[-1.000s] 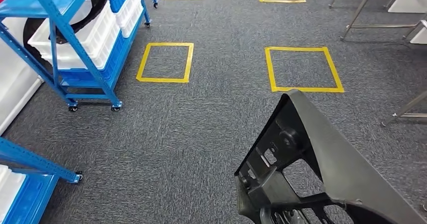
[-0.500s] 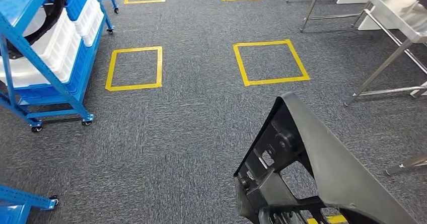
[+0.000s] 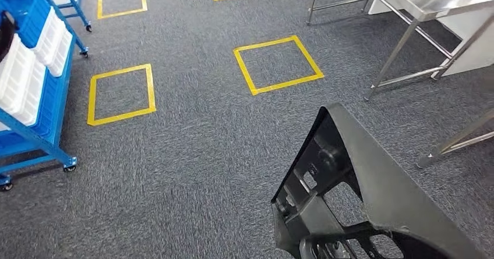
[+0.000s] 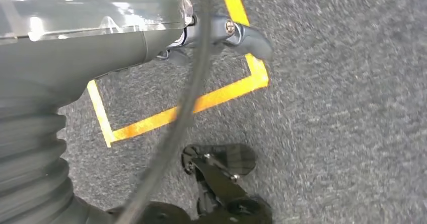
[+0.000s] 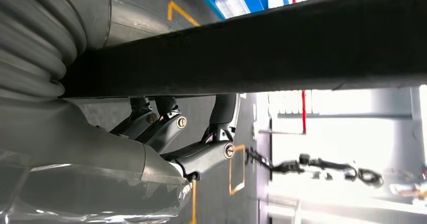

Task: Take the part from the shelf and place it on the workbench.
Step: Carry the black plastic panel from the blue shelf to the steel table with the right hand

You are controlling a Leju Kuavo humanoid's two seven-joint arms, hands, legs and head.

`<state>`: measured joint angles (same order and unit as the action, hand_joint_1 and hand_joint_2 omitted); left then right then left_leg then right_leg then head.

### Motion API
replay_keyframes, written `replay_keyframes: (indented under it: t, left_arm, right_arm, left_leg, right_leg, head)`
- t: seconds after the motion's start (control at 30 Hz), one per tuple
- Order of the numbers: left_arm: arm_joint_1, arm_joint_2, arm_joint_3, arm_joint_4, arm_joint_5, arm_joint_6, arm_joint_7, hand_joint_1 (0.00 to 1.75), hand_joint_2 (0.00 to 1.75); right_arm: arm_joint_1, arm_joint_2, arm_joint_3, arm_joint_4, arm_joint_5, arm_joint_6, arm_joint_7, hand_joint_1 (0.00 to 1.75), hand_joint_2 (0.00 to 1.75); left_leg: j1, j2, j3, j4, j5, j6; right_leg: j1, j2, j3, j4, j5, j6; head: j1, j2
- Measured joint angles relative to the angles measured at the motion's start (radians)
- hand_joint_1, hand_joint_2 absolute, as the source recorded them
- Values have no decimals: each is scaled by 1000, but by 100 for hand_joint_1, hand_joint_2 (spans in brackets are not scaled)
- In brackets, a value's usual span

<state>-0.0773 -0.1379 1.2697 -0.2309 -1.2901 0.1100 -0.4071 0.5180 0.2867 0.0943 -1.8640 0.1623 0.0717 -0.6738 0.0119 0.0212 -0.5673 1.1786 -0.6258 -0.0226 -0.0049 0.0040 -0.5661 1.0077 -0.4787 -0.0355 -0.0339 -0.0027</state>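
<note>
While we carry part (image 3: 373, 195) in right hand (image 5: 166, 133), fingers hooked under its edge, workbench (image 3: 431, 0) lies ahead-right; left hand (image 4: 221, 32) grip unclear.

Right hand (image 5: 166, 133): grey ribbed wrist cover and thick thumb to one side, the dark fingers (image 5: 201, 156) curled up against the black part (image 5: 252, 48), gripping its long bar. Left hand (image 4: 151, 38): hanging over the floor, one dark finger (image 4: 246, 35) extended forward, nothing visible within it; whether the remaining fingers are spread or curled cannot be determined.
</note>
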Motion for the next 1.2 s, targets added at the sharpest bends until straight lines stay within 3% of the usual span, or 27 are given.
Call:
replay_keyframes:
  t: [0.03,0.07,0.1,0.17,0.2,0.27,0.33,0.37,0.4,0.43,0.5,0.57,0.6,0.63,0.67,0.73,0.8,0.87,0.93,1.0,1.07,1.1,1.13,1.2]
  left_arm:
    - [3,0,0,0,0,-1,1,0,175]
    - [5,0,0,0,0,-1,2,0,175]
    - [7,0,0,0,0,-2,2,0,175]
    - [7,0,0,0,0,-4,3,0,175]
    - [6,0,0,0,-1,-4,3,0,175]
    - [6,-1,0,0,-1,-5,3,0,175]
    - [5,-3,0,0,-2,-8,4,0,175]
    - [4,-5,0,0,-4,-9,4,0,175]
    - [3,-7,0,0,-5,-10,4,0,175]
    - [3,-8,0,0,-6,-11,3,0,175]
    - [6,-9,0,0,-8,-12,3,0,175]
    - [9,-10,0,0,-8,-12,3,0,175]
    - [9,-10,0,0,-8,-12,3,0,175]
    - [8,-10,0,0,-8,-12,3,0,175]
    - [6,-11,0,0,-8,-12,3,0,175]
    - [5,-14,0,0,-8,-12,3,0,175]
    - [3,-16,0,0,-8,-12,3,0,175]
    - [0,-17,0,0,-8,-12,3,0,175]
    - [-2,-19,0,0,-8,-12,3,0,175]
    - [0,-19,-1,0,-9,-12,3,0,175]
    - [4,-19,-1,0,-9,-12,3,0,175]
    - [6,-19,-1,0,-9,-12,3,0,175]
    - [7,-18,-1,0,-9,-12,3,0,175]
    - [6,-17,-1,0,-10,-12,3,0,175]
  right_arm:
    - [-1,1,-1,0,1,0,1,175,175]
    - [0,1,-2,1,2,0,2,175,175]
    - [0,1,-4,1,4,0,4,175,175]
    - [0,2,-5,2,8,0,6,175,175]
    - [0,2,-6,2,10,0,6,175,175]
    - [-1,2,-6,3,13,0,7,175,175]
    - [0,3,-7,3,16,0,8,175,175]
    - [2,3,-7,3,17,0,9,175,175]
    - [3,3,-7,3,18,-1,10,175,175]
    - [3,3,-7,3,19,-1,11,175,175]
    - [1,3,-7,2,20,-1,12,175,175]
    - [0,3,-7,3,21,-1,13,175,175]
    - [1,3,-7,3,21,-1,13,175,175]
    - [1,3,-8,3,21,-1,14,175,175]
    - [1,3,-8,3,22,-1,14,175,175]
    - [-1,4,-8,3,23,-1,14,175,175]
    - [-1,4,-8,3,24,-1,14,175,175]
    - [0,4,-8,2,24,-1,14,175,175]
    - [1,4,-8,2,26,-1,15,175,175]
    - [-2,5,-8,3,27,-1,15,175,175]
    - [-4,7,-8,3,29,-1,16,175,175]
    - [-4,7,-8,4,29,-1,16,175,175]
    - [-4,7,-8,4,30,-2,17,175,175]
    - [-4,7,-8,5,30,-4,18,175,175]
  left_leg:
    - [1,-8,-31,63,-23,-2]
    - [1,-12,-52,101,-28,-3]
    - [1,-14,-57,103,-12,-3]
    - [4,-29,-19,-1,63,-2]
    - [6,-52,7,-64,92,-1]
    - [8,-89,37,-143,115,3]
    - [7,-85,39,-154,113,14]
    - [8,-73,41,-157,117,21]
    - [8,-61,42,-161,121,29]
    - [9,-48,43,-165,125,36]
    - [7,-22,41,-168,127,42]
    - [5,7,39,-168,125,44]
    - [4,22,39,-167,124,44]
    - [4,34,41,-167,123,43]
    - [4,46,44,-167,121,41]
    - [2,65,51,-167,115,33]
    - [-2,83,57,-167,110,24]
    - [-3,101,65,-171,106,15]
    - [-1,71,60,-145,81,4]
    - [2,15,15,-41,22,-3]
    - [2,-8,-45,81,-22,-6]
    - [2,-11,-59,104,-18,-7]
    - [2,-13,-57,88,7,-7]
    - [5,-38,-15,-26,83,-4]
  right_leg:
    - [1,13,0,1,0,-1]
    - [1,27,0,2,0,-1]
    - [1,41,1,5,-1,-1]
    - [-1,69,2,12,-4,3]
    - [-1,81,0,17,-6,7]
    - [-1,104,-8,25,-7,18]
    - [-3,125,-17,26,-2,30]
    - [-4,122,-20,28,-2,36]
    - [-3,103,-26,39,-10,41]
    - [-2,76,-40,67,-30,45]
    - [-1,21,-91,176,-94,51]
    - [-5,7,-142,284,-134,56]
    - [-6,4,-146,294,-128,57]
    - [-7,-1,-130,266,-105,56]
    - [-7,-14,-95,204,-71,54]
    - [2,-62,-22,70,-26,43]
    - [12,-84,3,16,-18,33]
    - [13,-59,1,12,-14,25]
    - [5,-37,5,1,-7,14]
    - [1,-14,7,-4,-3,5]
    - [1,12,6,-3,-2,2]
    - [1,27,6,-1,-2,2]
    - [1,42,7,1,-3,2]
    - [-1,70,7,8,-6,7]
  head:
    - [0,0]
    - [0,0]
    - [0,0]
    - [0,0]
    - [0,0]
    - [0,0]
    - [0,0]
    - [0,0]
    - [0,0]
    - [0,0]
    - [0,0]
    - [0,0]
    - [0,0]
    - [0,0]
    - [0,0]
    - [0,0]
    - [0,0]
    - [0,0]
    - [0,0]
    - [0,0]
    - [0,0]
    - [0,0]
    - [0,0]
    - [0,0]
